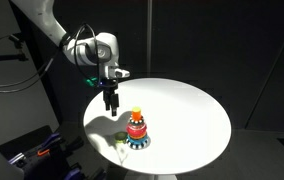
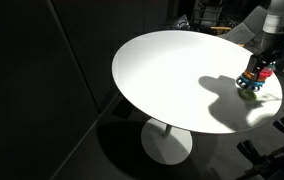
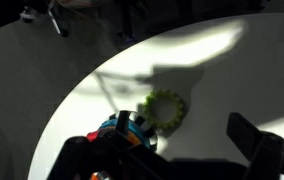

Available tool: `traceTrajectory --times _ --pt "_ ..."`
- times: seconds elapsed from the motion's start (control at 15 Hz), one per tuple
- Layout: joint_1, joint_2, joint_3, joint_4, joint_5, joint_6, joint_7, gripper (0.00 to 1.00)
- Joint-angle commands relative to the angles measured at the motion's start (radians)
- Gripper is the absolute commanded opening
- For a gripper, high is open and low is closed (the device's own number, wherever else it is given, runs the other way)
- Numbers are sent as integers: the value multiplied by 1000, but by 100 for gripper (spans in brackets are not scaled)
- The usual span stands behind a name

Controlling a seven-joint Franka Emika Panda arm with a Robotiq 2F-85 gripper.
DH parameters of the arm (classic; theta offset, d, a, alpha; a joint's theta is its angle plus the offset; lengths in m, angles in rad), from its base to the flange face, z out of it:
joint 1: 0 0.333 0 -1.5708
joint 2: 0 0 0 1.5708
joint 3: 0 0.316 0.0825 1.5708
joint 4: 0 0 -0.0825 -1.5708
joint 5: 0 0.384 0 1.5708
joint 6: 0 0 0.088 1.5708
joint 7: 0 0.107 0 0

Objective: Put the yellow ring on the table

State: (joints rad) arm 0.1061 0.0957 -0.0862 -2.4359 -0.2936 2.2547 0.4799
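One arm: we saw a single gripper (image 1: 110, 108) hanging over the table (image 1: 192, 100), tilted somewhat off straight down, touching nothing.
Hand: in the wrist view the two fingers (image 3: 264, 150) stood wide apart with only air between them; they held nothing.
Toy: the stack (image 1: 136, 128) stood upright near the table's rim, at about four o'clock from the gripper in an exterior view.
Yellow ring: we judged it sat on the stack as a thin yellow band (image 1: 136, 132) under the red ring (image 1: 136, 124) and the orange top (image 1: 136, 113); the pictures were too small for us to be sure.
Green ring: a toothed one (image 3: 165, 108) lay flat on the table at two o'clock from the stack in the wrist view, just beside it.
Why so held: we took the wide jaws and the high, offset pose for a stance that kept the toy clear before any descent.
Progress: we judged the task not done, since the upper pieces blocked the yellow ring.
Risk: a crooked descent could have tipped the stack off the nearby rim.
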Motion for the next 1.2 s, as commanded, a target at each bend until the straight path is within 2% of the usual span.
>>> traceTrajectory --times 0.0,0.53,1.13 --pt "-38 -99 30 2 37 -104 -88 100" --pt "-90 -311 46 15 133 -206 -203 100" --pt "-120 -526 44 18 221 -213 -266 100"
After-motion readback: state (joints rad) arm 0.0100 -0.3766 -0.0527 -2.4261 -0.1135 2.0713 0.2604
